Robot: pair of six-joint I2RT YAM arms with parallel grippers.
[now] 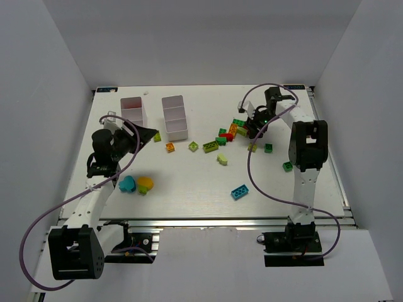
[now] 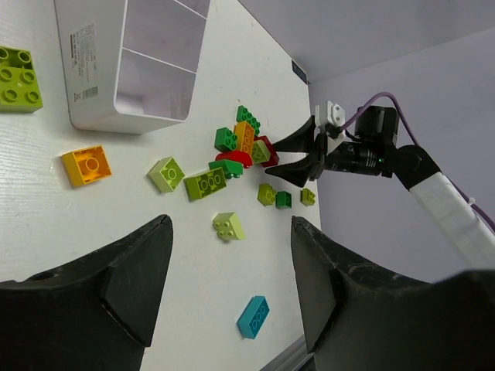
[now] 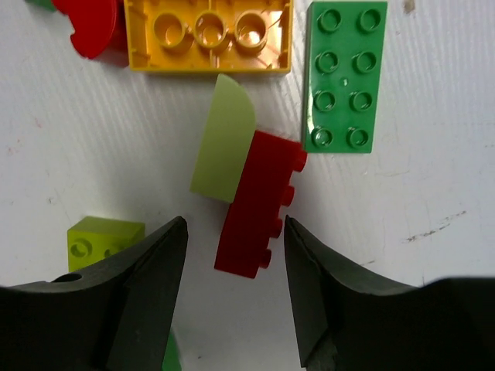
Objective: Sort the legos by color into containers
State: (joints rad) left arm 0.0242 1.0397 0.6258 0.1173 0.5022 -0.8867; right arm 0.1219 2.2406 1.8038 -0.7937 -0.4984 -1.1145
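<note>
Over the pile at the far right of the table, our right gripper hangs with its jaws spread wide and empty. The lower end of a red brick lies between them, on its side and touching a lime curved piece. We judge it best to square the wrist to that brick and drop straight down. The jaws should close on its long faces alone, clear of the lime piece and the green brick just beside it. Our left gripper is likewise open and holds nothing, near the white trays.

White trays; red brick; green brick; orange brick.
</note>
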